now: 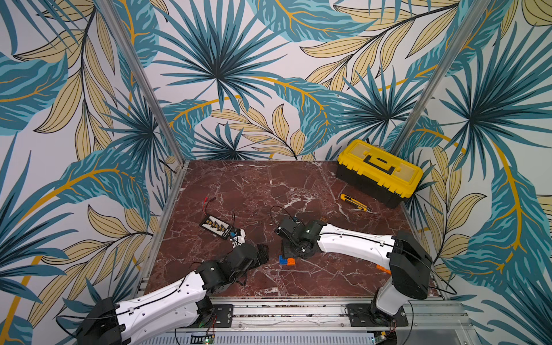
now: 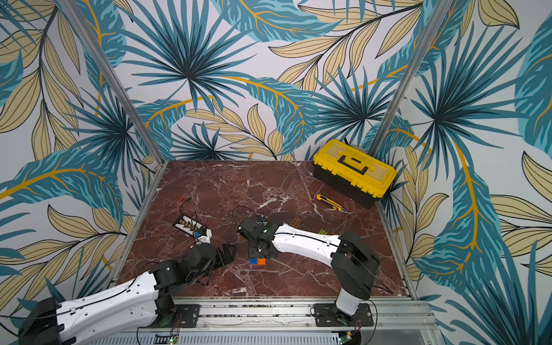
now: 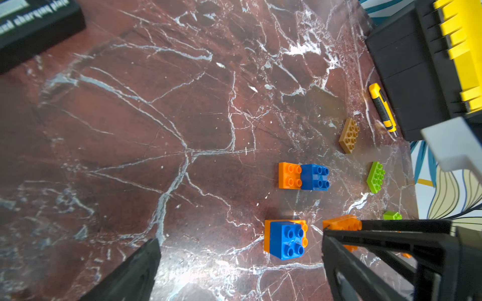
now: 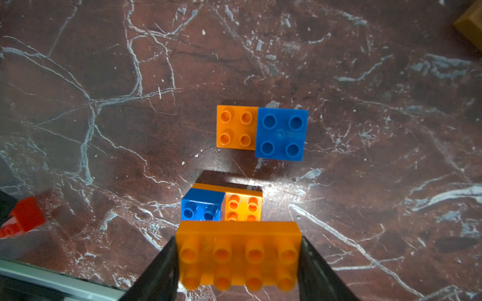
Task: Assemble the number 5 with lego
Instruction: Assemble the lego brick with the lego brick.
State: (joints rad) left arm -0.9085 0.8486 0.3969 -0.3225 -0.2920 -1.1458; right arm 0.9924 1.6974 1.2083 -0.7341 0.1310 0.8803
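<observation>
Right end effector (image 4: 237, 250) pinches an orange brick (image 4: 237, 232) endwise; pressed down skewed, I could shove the stack (image 4: 221, 206) just ahead. Left end effector (image 3: 240, 237) gapes empty.

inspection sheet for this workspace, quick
surface: marble table, no spills seen
job's things: orange brick held in right gripper; two orange-blue stacks on table; loose green brick, tan brick, red brick
clutter: knife, toolbox, black board
grippers: left gripper open, empty; right shut on orange brick
cables: black cable looped at right wrist; red lead on table
surroundings: leaf-print walls, metal posts
</observation>
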